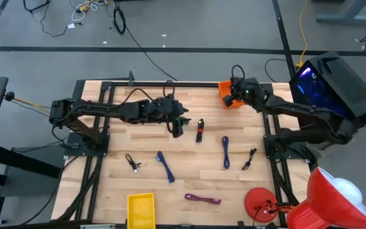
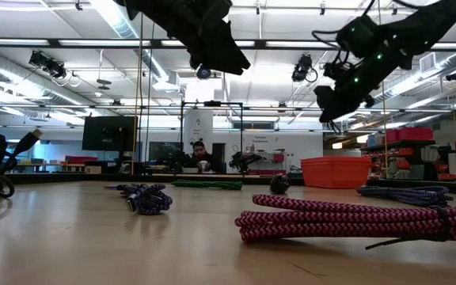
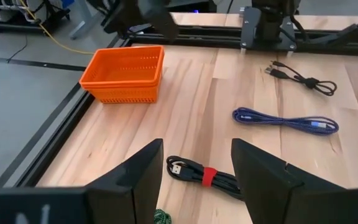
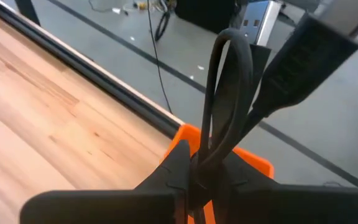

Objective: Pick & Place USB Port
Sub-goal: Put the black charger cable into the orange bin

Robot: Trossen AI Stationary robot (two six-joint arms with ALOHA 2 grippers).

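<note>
My right gripper (image 1: 234, 95) is shut on a black USB cable (image 4: 229, 87) and hangs over the orange basket (image 1: 229, 97) at the table's far right. The basket also shows in the right wrist view (image 4: 257, 165). My left gripper (image 1: 178, 126) is open near the table's middle, above the wood. A black cable with a red tie (image 3: 204, 177) lies on the table just ahead of and between its fingers (image 3: 197, 152), apart from them. In the low view both arms hang high above the table, the right one (image 2: 343, 91) over the basket (image 2: 335, 171). My right gripper pinches the folded black cable between its two fingers at the strands (image 4: 209, 152) just past the fingertips. A loop (image 4: 227, 43) and the plug end (image 4: 312, 53) stick out beyond the fingers. The cable is lifted clear, above the orange basket.
More cables lie on the wood: a blue one (image 1: 225, 152), a black one (image 1: 249, 159), a black one (image 1: 131, 162), a blue one (image 1: 164, 166), a purple one (image 1: 202, 199). A yellow bin (image 1: 140, 210) stands at the near edge. A person (image 2: 203, 156) sits beyond the table.
</note>
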